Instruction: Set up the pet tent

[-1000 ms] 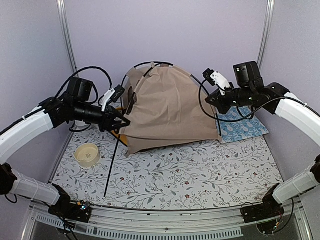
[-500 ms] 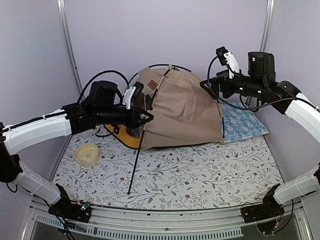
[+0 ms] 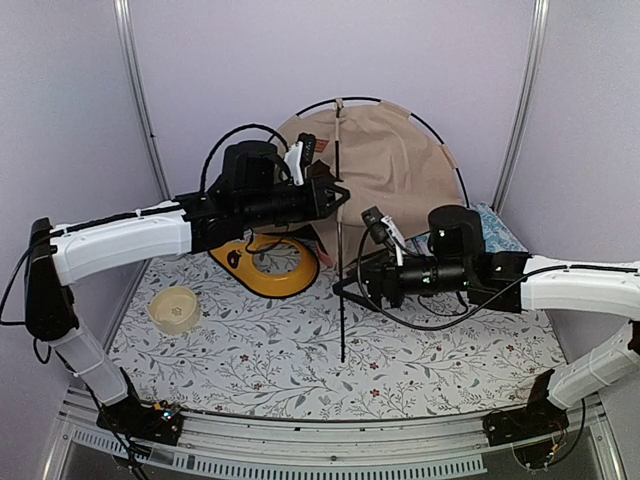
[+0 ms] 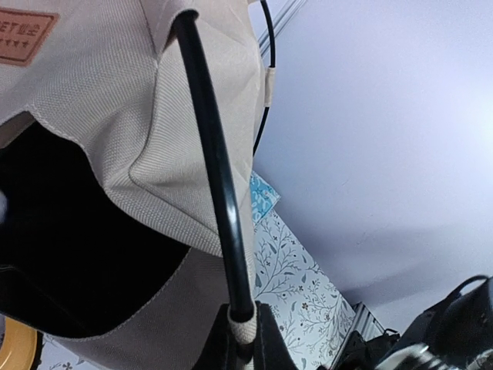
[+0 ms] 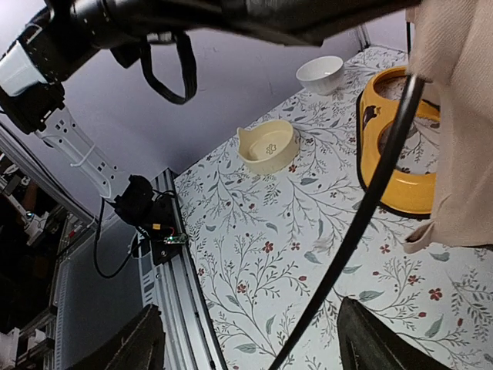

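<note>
The pet tent (image 3: 400, 160) stands against the back wall. My left gripper (image 3: 343, 193) pinches its black pole (image 3: 342, 330) up high; my right gripper (image 3: 342, 288) is spread around it lower. The yellow feeder (image 3: 270, 275) sits just left, and the floral mat (image 3: 420, 350) spreads wide in front.

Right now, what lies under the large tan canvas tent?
A yellow double-bowl feeder shows at the lower left edge of the tan canvas tent, and a corner of a blue patterned cushion shows on the right. The fabric hides whatever else is there.
</note>
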Controlling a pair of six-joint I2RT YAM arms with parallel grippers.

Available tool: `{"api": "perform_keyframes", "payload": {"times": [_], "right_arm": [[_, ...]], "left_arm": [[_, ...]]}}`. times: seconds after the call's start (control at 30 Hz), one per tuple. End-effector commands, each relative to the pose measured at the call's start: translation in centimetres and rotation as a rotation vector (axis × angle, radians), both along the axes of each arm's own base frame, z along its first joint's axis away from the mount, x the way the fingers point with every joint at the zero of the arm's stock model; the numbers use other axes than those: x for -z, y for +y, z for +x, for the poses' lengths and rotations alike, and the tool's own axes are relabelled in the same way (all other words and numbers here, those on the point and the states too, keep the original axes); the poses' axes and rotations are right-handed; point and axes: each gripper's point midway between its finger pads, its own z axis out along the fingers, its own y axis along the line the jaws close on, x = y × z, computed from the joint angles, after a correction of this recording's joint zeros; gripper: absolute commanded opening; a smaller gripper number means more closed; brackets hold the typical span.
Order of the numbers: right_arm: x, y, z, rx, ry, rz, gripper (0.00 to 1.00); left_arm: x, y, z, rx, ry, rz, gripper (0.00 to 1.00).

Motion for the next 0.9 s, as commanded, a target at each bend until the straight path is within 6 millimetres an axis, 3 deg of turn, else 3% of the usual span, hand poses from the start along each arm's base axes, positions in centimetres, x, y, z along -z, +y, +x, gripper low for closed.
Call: {"api": "perform_keyframes", "payload": {"times": [0.0, 0.37, 0.57, 0.67, 0.7, 0.77, 0.87], "right_arm": [[1.2, 2.1, -1.3, -0.048, 0.116, 0.091, 0.74], [6.6, 2.5, -2.8, -0.107, 0.28, 0.032, 0.34], [7.3, 2.3, -2.9, -0.104, 0.3, 0.02, 0.16], [6.7, 2.2, -2.6, -0.097, 0.291, 0.032, 0.01], [6.4, 2.2, -2.4, -0.096, 0.287, 0.038, 0.0], [5.4, 2.2, -2.2, -0.103, 0.276, 0.055, 0.0], [3.8, 2.1, -1.9, -0.113, 0.249, 0.083, 0.0]], "left_arm": [[-5.1, -0.9, 0.7, -0.026, -0.114, -0.105, 0.0], [-5.4, -1.9, 1.0, 0.001, -0.136, -0.093, 0.0], [-5.2, -1.8, 0.9, 0.01, -0.145, -0.075, 0.0], [-5.4, -2.1, 0.5, 0.044, -0.162, -0.065, 0.0], [-5.4, -2.1, 0.4, 0.051, -0.169, -0.057, 0.0], [-5.1, -1.7, 0.2, 0.052, -0.184, -0.032, 0.09], [-4.8, -0.3, -0.3, 0.031, -0.223, 0.006, 0.4]]}}
